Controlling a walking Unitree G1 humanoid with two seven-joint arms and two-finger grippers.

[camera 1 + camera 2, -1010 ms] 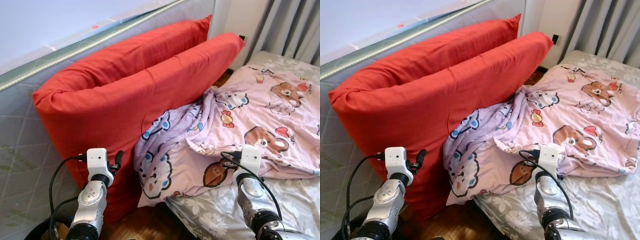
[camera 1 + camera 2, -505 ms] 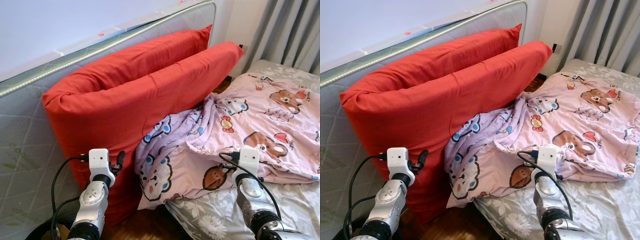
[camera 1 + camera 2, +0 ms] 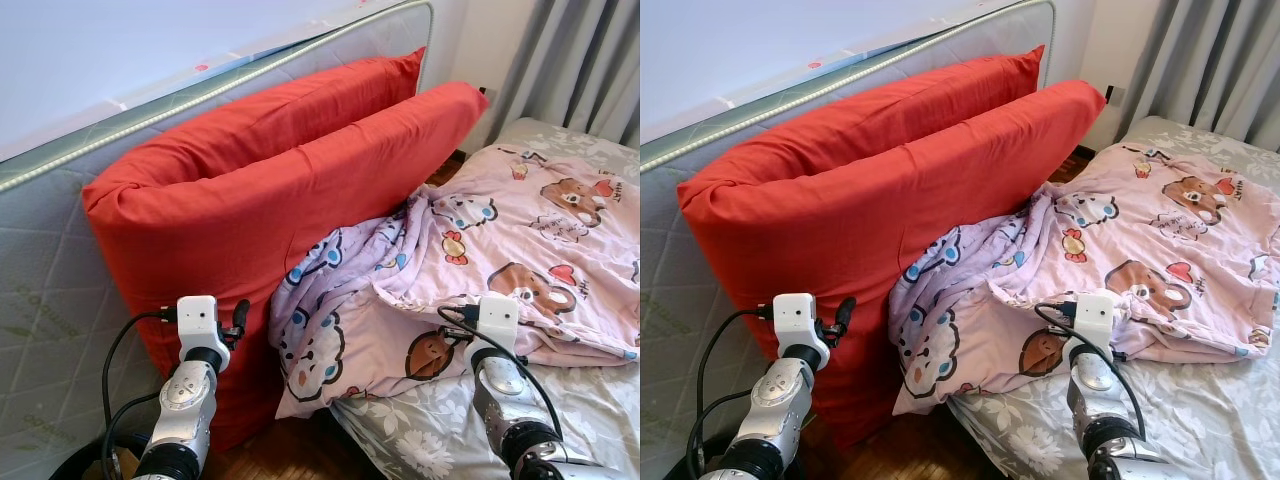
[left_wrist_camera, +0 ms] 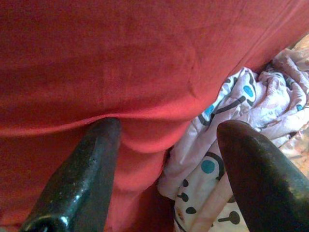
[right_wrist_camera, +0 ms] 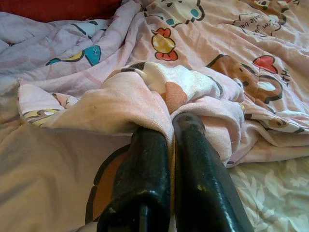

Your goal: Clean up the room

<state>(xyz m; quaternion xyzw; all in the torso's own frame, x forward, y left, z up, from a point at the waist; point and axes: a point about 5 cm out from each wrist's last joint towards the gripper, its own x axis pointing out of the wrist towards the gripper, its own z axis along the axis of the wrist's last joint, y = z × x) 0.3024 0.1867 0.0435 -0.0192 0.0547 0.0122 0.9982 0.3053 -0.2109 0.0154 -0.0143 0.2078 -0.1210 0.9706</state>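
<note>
While the right gripper [image 5: 166, 140] sits at the near fold of the pink cartoon-print blanket [image 3: 520, 230], its two black fingers [image 5: 145, 179] are clenched together on a bunched ridge of that fabric, with a thin layer of cloth pinched between them. In the head views the right wrist rests at the blanket's front edge, just above the grey floral bed sheet [image 3: 590, 400].

The blanket lies spread over the bed. Its far part is flat and shows bear and heart prints. Its near-left part is crumpled into a lavender heap that hangs over the corner of the bed toward the wooden floor [image 3: 290, 450] and touches the red cushion.

One large red cushion [image 3: 270, 200], folded double, stands on edge and leans against an upright grey quilted mattress [image 3: 50, 290] set along the wall. The cushion touches the crumpled blanket along its lower right side.

The left gripper [image 4: 164, 145] is released: its fingers [image 4: 82, 179] stand well apart, with one fingertip against the red cushion fabric and the other in front of the lavender blanket heap. In the head views the left wrist is raised just in front of the lower corner of the cushion.

Grey curtains [image 3: 590, 60] hang behind the bed at the far right.
</note>
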